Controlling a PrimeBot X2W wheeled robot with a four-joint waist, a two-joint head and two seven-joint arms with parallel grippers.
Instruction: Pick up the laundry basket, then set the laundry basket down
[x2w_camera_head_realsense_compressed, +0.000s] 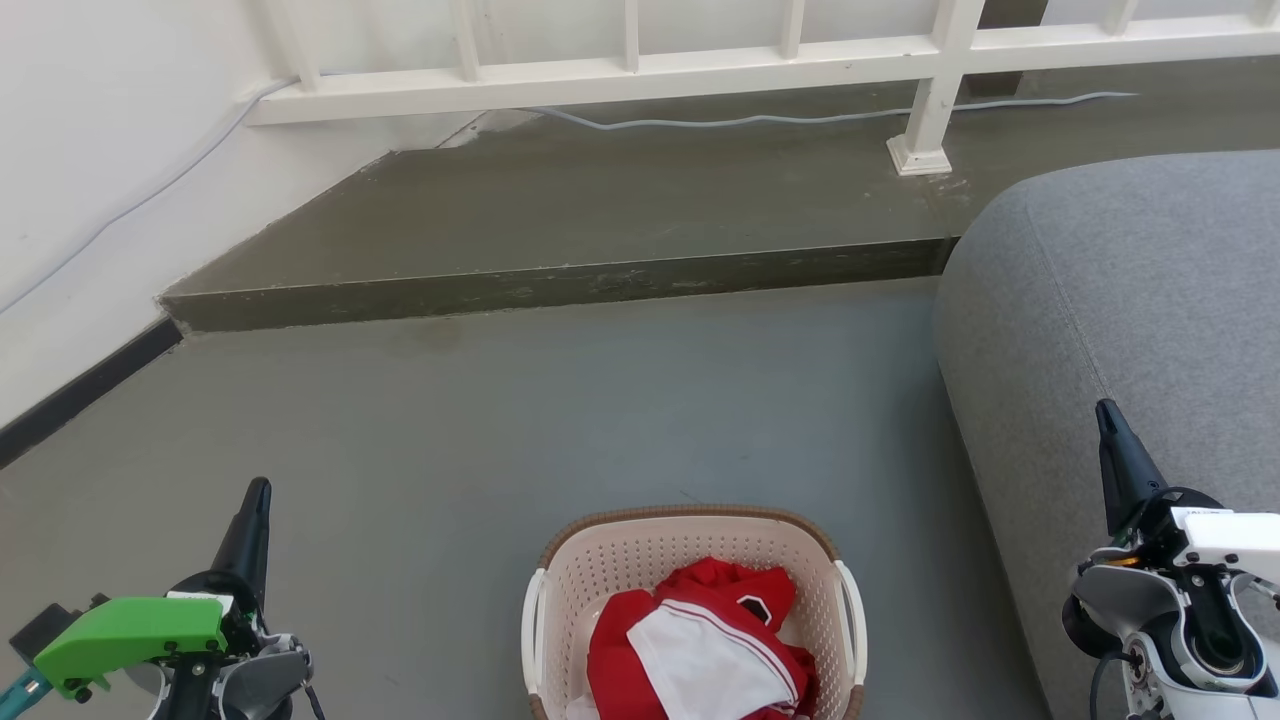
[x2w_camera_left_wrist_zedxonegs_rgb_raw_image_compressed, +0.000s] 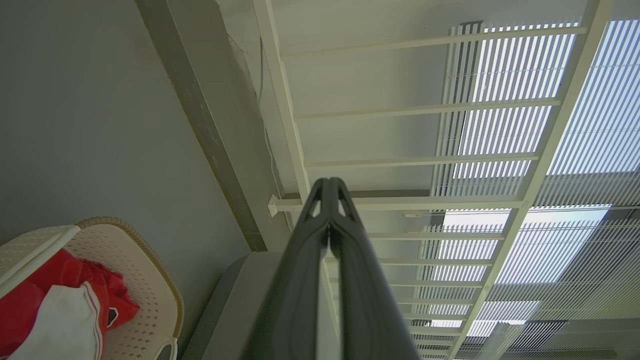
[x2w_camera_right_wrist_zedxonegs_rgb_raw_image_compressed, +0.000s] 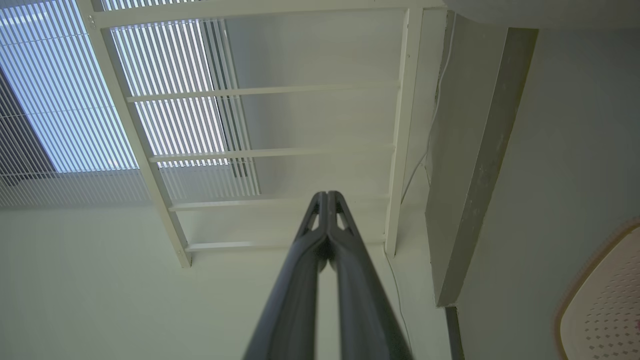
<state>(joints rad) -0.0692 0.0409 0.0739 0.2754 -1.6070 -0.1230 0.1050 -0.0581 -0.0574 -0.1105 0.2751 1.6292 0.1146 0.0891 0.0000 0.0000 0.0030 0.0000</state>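
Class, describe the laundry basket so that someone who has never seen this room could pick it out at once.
Start at the big grey sofa on the right of the head view; on the grey floor just to its left stands the laundry basket. It is cream perforated plastic with a brown woven-look rim and white side handles, and it holds red and white clothes.

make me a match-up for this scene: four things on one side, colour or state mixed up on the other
1 basket
2 sofa
3 railing
4 left gripper

A shut, at lower left of the head view
B grey, at the right
C white, at the back
D cream with a brown rim

Pairs: 1-D, 2-B, 3-C, 4-A
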